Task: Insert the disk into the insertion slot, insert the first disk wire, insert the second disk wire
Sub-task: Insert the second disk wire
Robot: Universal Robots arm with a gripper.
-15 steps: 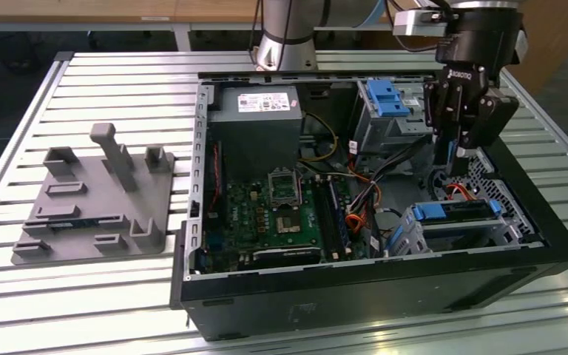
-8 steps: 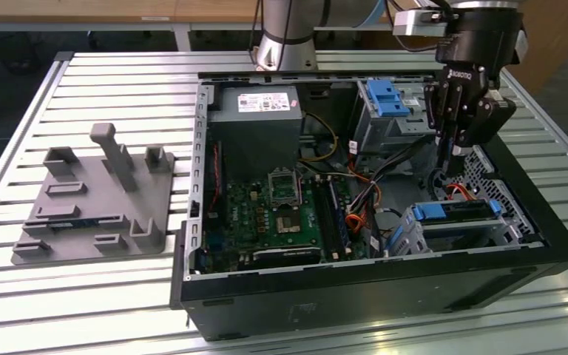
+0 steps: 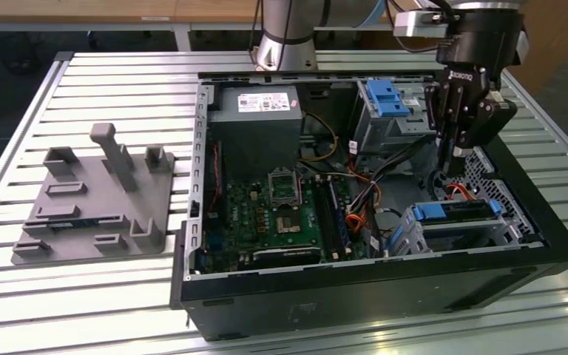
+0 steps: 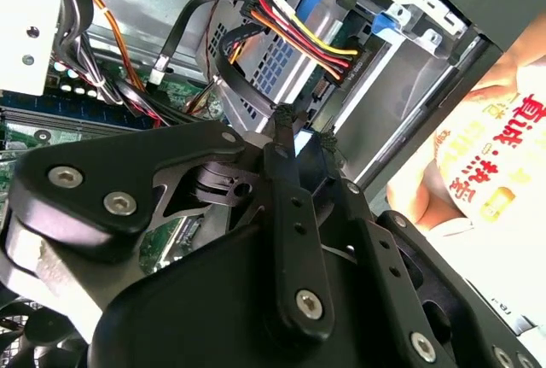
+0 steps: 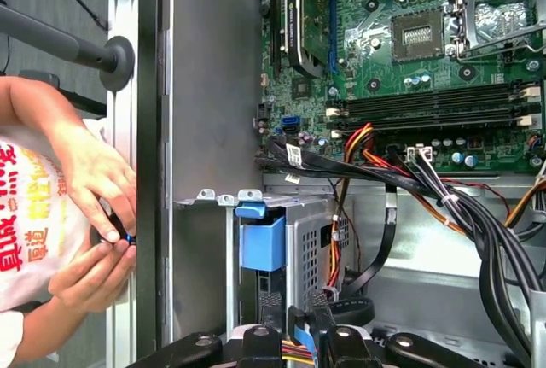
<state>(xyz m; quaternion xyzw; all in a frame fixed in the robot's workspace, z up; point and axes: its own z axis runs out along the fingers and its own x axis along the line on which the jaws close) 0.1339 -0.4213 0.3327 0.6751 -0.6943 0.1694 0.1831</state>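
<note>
Exterior view gave us the clearest account: the disk lay flat inside the insertion slot, the low perforated cage in the near corner of the computer case on the exterior view's right. Its blue carrier spanned the cage mouth, so we judged the first step done. Seated that way, the drive's connector end faced the open middle of the case, where cables could reach it. That seemed to us the reason the gripper hung just above that end of the disk, between the low cage and the taller grey cage. The first disk wire, thin and red, showed just under the gripper and just above the disk. We could not tell whether it was plugged in, nor whether the gripper, now part shut, was clamped on anything.

The arm rose from the far edge of the table, reached over the case wall and pointed the gripper steeply down, leaning slightly. In the second wrist view a bundle of orange, yellow and black wires lay just beyond the tip, apart from it. In the first wrist view a person's hands were together outside the case wall, well clear of the work.
</note>
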